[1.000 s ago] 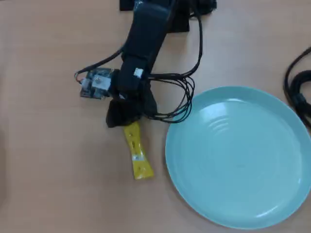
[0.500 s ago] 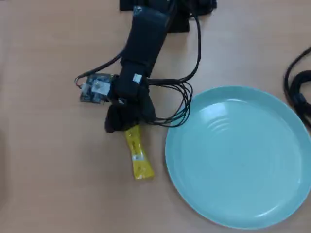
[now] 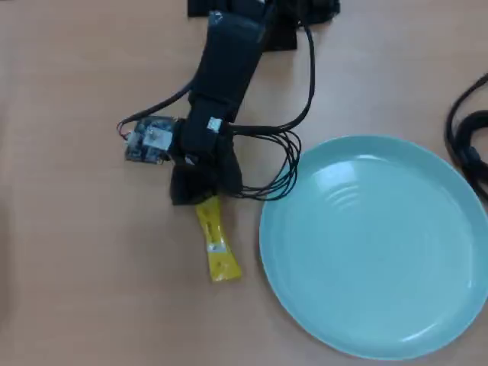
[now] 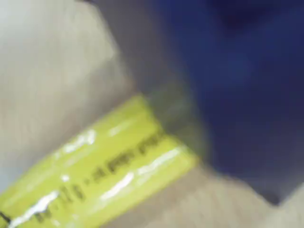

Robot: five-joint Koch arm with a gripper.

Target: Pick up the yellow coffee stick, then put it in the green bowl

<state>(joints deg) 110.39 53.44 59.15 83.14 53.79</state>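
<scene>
The yellow coffee stick (image 3: 216, 242) lay flat on the table (image 3: 84, 290), just left of the green bowl (image 3: 381, 244) in the overhead view, close to its rim but not touching. Its upper end ran under the gripper (image 3: 200, 194); its lower end was free. In the wrist view the stick (image 4: 104, 180) filled the lower left, blurred w/ small dark print, and a dark blue blur to the right was prob. one finger right beside it.

Finger state: can't tell. Overhead, the arm's body hid the tips; wrist view too blurred to show a gap or a clamp.

Risks, as a judgement: the gripper sat at the stick's far end, so if lifted it could droop, swing or slip out. A thin flat packet on a smooth top could also slide away instead of being caught. The bowl was empty, so nothing done yet.

Surface: plain light-brown wood-look tabletop. Loose black cables (image 3: 290, 164) looped between arm and bowl; a small circuit board (image 3: 150, 140) rode on the arm's left side. More black cable (image 3: 469, 141) lay at the right edge. Nothing of the room showed.
</scene>
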